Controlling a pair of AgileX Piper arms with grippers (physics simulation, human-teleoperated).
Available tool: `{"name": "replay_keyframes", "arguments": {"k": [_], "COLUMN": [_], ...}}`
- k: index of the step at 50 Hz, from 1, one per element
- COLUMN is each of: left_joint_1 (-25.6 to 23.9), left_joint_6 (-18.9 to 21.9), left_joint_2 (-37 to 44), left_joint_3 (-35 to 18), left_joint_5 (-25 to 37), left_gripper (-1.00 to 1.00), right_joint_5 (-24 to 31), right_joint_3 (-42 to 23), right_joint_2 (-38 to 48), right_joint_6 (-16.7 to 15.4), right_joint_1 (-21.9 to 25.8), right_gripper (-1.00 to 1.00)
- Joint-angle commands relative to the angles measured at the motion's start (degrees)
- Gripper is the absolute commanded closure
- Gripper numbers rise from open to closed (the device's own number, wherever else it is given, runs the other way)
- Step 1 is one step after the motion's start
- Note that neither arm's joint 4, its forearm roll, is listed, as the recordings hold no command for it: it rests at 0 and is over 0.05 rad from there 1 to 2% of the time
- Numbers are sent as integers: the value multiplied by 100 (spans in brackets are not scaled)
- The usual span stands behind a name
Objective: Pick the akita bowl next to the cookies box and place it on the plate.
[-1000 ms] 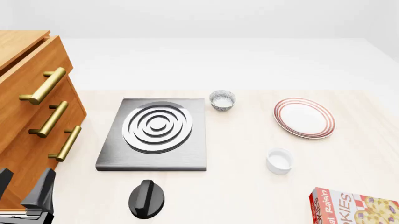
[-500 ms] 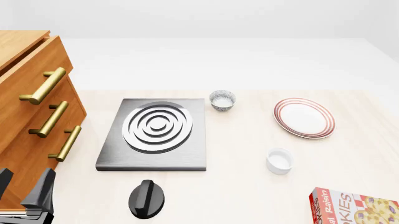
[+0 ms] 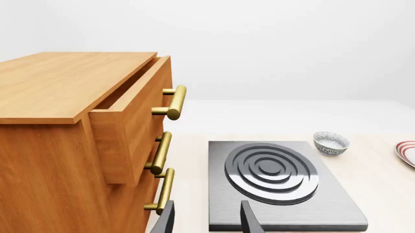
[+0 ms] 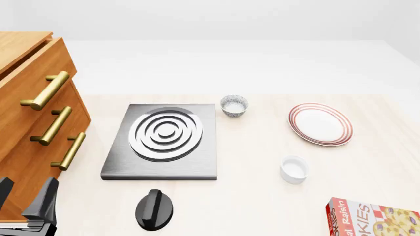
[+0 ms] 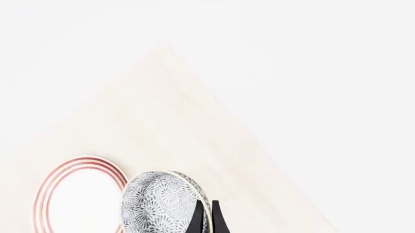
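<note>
In the right wrist view, the akita bowl (image 5: 159, 204) is tipped on its side, showing its grey-speckled outside. My right gripper (image 5: 207, 208) is shut on its rim. The red-ringed plate (image 5: 77, 194) lies just beyond it on the table. The front view shows neither the right gripper nor that bowl. It does show the plate (image 4: 320, 124) at the right and the cookies box (image 4: 371, 219) at the bottom right corner. My left gripper (image 4: 25, 199) stands open and holds nothing at the bottom left, beside the drawers.
A second patterned bowl (image 4: 234, 105) sits by the far right corner of the stove burner (image 4: 164, 140). A plain white cup (image 4: 293, 169) stands between the plate and the box. A black knob (image 4: 154, 210) lies near the front. The wooden drawer cabinet (image 4: 33, 123) fills the left.
</note>
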Motion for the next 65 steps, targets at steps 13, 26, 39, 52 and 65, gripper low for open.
{"name": "replay_keyframes", "arguments": {"k": [13, 26, 39, 52, 65], "left_joint_1": [-1, 1, 0, 1, 1], "left_joint_6": [0, 0, 0, 0, 1], "left_joint_2": [0, 0, -1, 1, 0], "left_joint_3": [0, 0, 0, 0, 0], "left_joint_5": [0, 0, 0, 0, 0], "left_gripper": [-100, -100, -100, -100, -100], "right_joint_5": [585, 973, 1039, 795, 713], "right_joint_3": [-1153, -1947, -2251, -2072, -2146], "right_joint_2": [489, 868, 1188, 1321, 1586], "right_joint_6": [104, 324, 489, 623, 671], "right_joint_1": [657, 1168, 1604, 1855, 2104], "right_gripper": [100, 100, 100, 100, 100]}}
